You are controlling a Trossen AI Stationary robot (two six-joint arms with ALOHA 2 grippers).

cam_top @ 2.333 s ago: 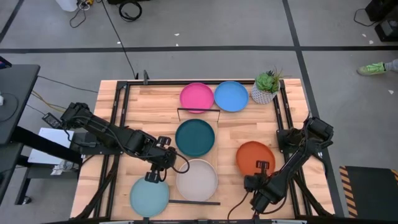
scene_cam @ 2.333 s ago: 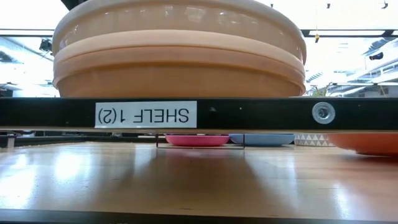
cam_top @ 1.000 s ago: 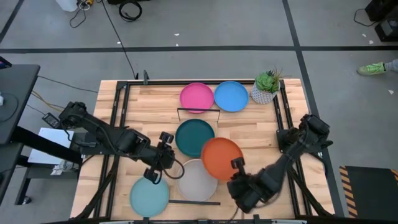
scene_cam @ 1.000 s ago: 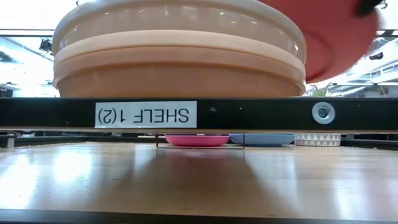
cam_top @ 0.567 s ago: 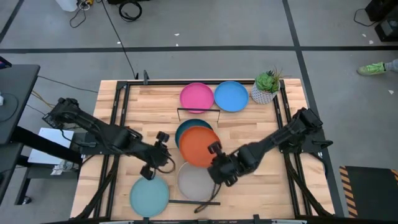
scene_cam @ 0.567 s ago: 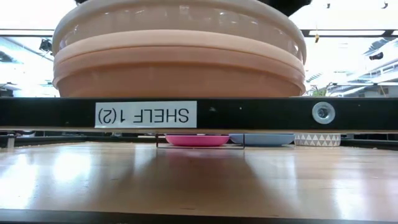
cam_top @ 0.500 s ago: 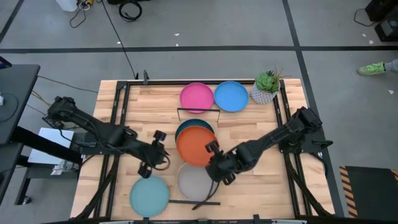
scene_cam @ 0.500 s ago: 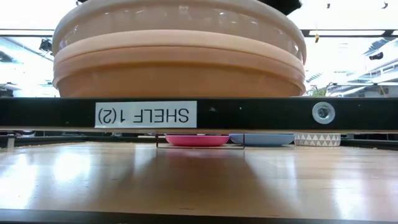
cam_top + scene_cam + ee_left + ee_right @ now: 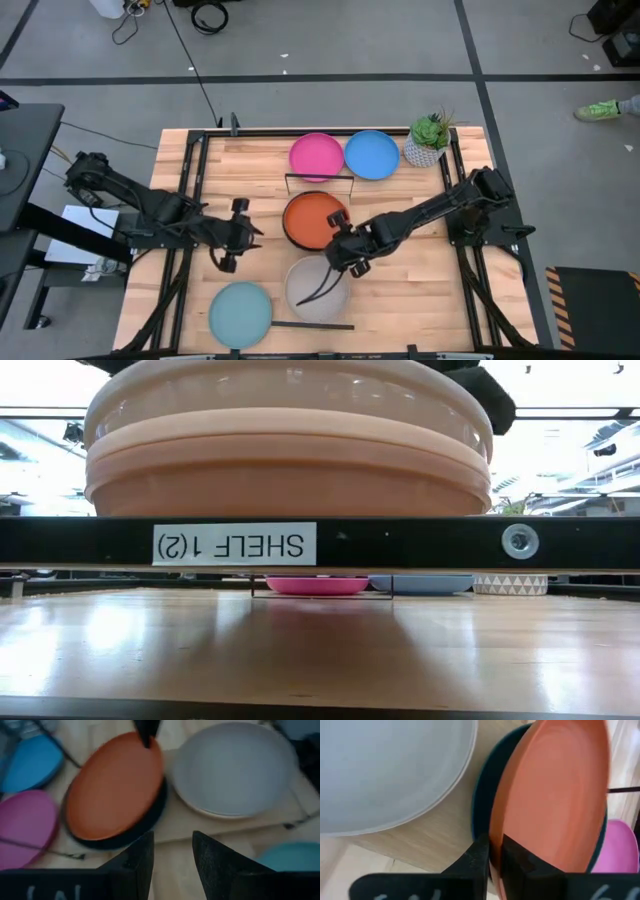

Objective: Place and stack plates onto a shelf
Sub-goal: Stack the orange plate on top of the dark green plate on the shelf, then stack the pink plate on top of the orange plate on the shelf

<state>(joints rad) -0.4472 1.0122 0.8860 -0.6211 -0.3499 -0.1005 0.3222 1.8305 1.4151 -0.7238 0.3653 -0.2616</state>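
The right claw (image 9: 343,251) pinches the rim of the orange plate (image 9: 314,220), which lies on the dark teal plate (image 9: 482,795) at the middle of the shelf (image 9: 320,262). The grey plate (image 9: 312,290) sits toward the shelf's near end. The left claw (image 9: 233,235), fingers spread and holding nothing, hovers above the counter (image 9: 400,300) near its left edge.

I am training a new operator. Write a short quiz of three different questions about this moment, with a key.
1. True or false: the orange plate lies on the dark teal plate.
2. Which hand pinches the orange plate's rim? A) left hand B) right hand
3. Fill in: beside the potted plant lies the ____ plate.

Key: 1 true; 2 B; 3 blue.
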